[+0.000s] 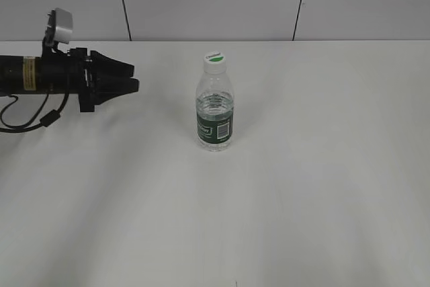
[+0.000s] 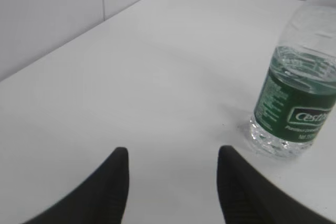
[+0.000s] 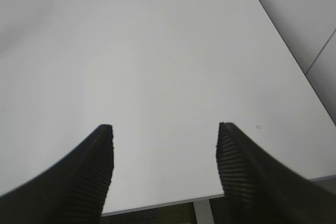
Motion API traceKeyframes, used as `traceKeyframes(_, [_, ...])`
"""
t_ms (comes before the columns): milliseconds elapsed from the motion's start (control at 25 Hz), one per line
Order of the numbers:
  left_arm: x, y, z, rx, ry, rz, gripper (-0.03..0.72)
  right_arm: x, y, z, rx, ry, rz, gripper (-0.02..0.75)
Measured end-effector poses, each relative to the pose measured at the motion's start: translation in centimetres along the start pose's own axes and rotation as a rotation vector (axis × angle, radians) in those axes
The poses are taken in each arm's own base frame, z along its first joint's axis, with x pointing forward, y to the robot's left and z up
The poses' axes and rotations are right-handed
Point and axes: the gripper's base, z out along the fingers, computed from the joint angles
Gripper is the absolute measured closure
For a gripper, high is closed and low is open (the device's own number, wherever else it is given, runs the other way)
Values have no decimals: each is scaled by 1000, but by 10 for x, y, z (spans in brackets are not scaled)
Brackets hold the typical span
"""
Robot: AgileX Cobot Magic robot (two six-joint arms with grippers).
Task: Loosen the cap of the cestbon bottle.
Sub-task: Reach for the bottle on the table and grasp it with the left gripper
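Judging the small clear ribbed plastic bottle [image 1: 216, 109] light, slippery and crushable, we'd hold its green label, twisting the white cap [image 1: 214, 61]; both fingers pairs spread, empty.

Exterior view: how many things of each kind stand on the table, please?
Bottle: 1, the cestbon bottle, upright
Cap: 1, the cap, on the bottle
Total: 2

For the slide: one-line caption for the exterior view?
Left gripper open and empty, left of the upright cestbon bottle, cap on, white table.
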Motion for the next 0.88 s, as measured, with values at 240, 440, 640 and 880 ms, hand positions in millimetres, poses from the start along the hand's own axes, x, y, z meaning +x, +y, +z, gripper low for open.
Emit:
traceKeyframes(240, [4,-14,32,144,72,83,344,0,0,0,0,0,0,267])
traceKeyframes(440, [5,-22,39,196,103,109,353,0,0,0,0,0,0,267])
traceKeyframes(640, [6,-22,39,205,113,111,367,0,0,0,0,0,0,267])
traceKeyframes(880, [5,-22,39,201,110,103,360,0,0,0,0,0,0,267])
